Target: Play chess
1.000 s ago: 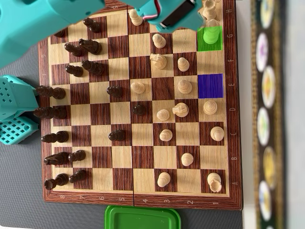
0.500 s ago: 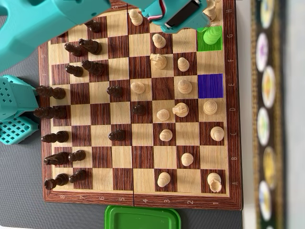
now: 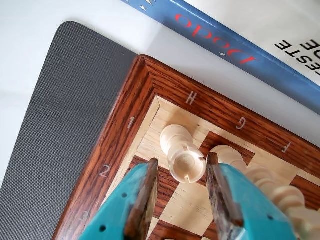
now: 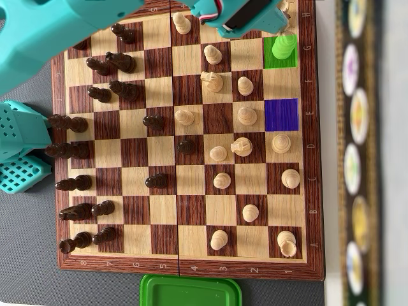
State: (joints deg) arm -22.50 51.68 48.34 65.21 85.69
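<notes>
Arm reaches over chessboard (image 4: 185, 271) top-right corner; gripper (image 3: 181, 186) jaws apart, straddling light rook (image 3: 186, 164), not touching. Since earlier: shifted further toward that corner.

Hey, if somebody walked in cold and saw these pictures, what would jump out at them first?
Probably the two coloured squares on the chessboard in the overhead view: a green square holding a green-tinted piece, and an empty blue square further down the same column. Next, the teal gripper in the wrist view, open, its fingers either side of a pale rook near the board's corner.
</notes>
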